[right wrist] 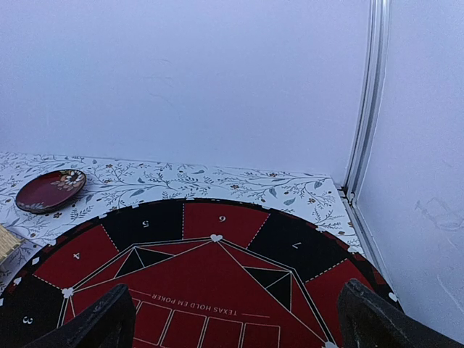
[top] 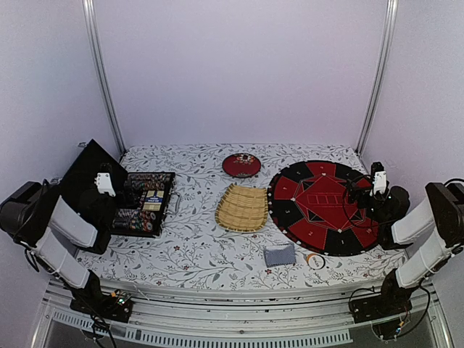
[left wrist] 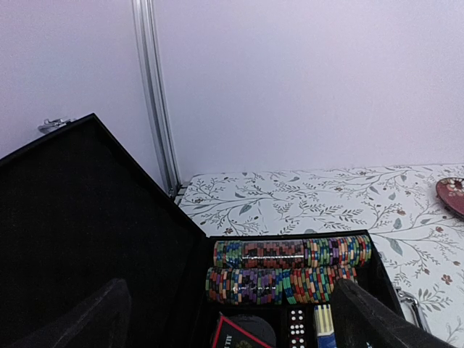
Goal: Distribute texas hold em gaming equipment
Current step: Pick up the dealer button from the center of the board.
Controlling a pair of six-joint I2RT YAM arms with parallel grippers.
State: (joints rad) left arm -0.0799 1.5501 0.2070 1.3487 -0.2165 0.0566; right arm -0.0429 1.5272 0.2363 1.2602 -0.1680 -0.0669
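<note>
Four rows of mixed-colour poker chips [left wrist: 290, 254] lie in an open black case [top: 87, 174] at the left. My left gripper [left wrist: 228, 326] is open and empty, hovering over the case just short of the chips; in the top view it [top: 122, 193] is at the case's left side. The grey-blue card deck [top: 280, 254] and the white round button [top: 316, 261] lie near the table's front edge. My right gripper [right wrist: 235, 326] is open and empty above the red-and-black poker mat [right wrist: 217, 290]; in the top view it [top: 357, 194] is over the mat's right part.
A woven bamboo tray [top: 243, 206] lies mid-table, with a round red dish [top: 241, 165] behind it. The dish [right wrist: 51, 190] also shows in the right wrist view. The case lid stands raised at the left. Dice [left wrist: 296, 328] sit in the case between the rows of chips.
</note>
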